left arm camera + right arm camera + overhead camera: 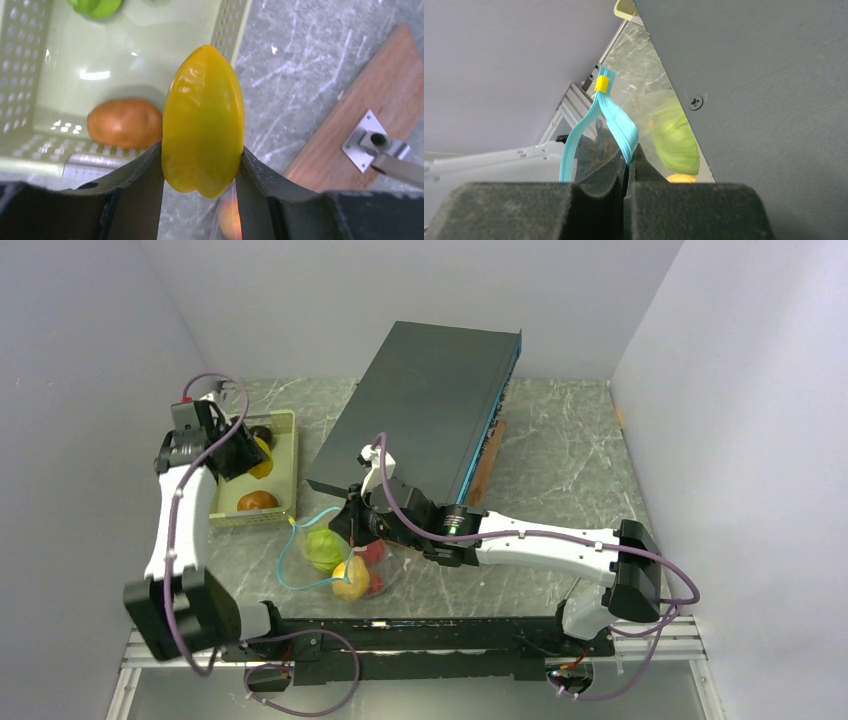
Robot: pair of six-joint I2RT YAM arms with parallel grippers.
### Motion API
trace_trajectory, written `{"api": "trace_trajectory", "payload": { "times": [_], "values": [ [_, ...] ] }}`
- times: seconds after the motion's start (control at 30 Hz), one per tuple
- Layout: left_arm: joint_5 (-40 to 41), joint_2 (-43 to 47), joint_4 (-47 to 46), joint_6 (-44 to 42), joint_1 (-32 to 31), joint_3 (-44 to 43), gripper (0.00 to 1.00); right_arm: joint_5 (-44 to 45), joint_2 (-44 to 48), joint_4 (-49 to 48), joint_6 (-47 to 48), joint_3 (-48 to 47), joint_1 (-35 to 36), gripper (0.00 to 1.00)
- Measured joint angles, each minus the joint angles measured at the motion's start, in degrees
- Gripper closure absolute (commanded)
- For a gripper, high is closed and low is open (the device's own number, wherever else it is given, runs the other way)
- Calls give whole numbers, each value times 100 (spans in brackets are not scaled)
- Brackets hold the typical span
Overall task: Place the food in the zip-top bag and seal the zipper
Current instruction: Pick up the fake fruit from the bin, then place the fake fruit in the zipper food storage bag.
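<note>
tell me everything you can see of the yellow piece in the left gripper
The yellow piece is a glossy, smooth, plastic-looking toy, oval with a pointed tip and a lengthwise ridge. The left gripper clamps its wider end between both fingers, tip pointing away from the wrist, by the rim of the pale basket. Nothing else visibly touches it.

The white-and-black left arm is raised from its base and reached forward. A glossy yellow ridged toy fruit is clamped at its lower sides between the fingers of the black two-finger left gripper. The white-and-black right arm is stretched towards the left. A thin teal-blue zipper strip is pinched flat in the black right gripper.
</note>
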State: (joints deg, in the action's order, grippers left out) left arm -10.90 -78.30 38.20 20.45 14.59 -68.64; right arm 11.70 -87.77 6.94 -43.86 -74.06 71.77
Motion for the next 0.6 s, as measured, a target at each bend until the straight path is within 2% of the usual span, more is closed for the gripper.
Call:
{"api": "trace_trajectory", "payload": {
  "times": [0.17,0.37,0.6],
  "values": [
    [-44,1827,575,28,0,420,78,0,-2,2,13,0,-2,100],
    [-323,3943,1165,192,0,323,77,2,-4,2,15,0,-2,100],
    [-1082,4682,1895,603,-7,15,77,31,-31,28,20,-37,-2,100]
  ]
}}
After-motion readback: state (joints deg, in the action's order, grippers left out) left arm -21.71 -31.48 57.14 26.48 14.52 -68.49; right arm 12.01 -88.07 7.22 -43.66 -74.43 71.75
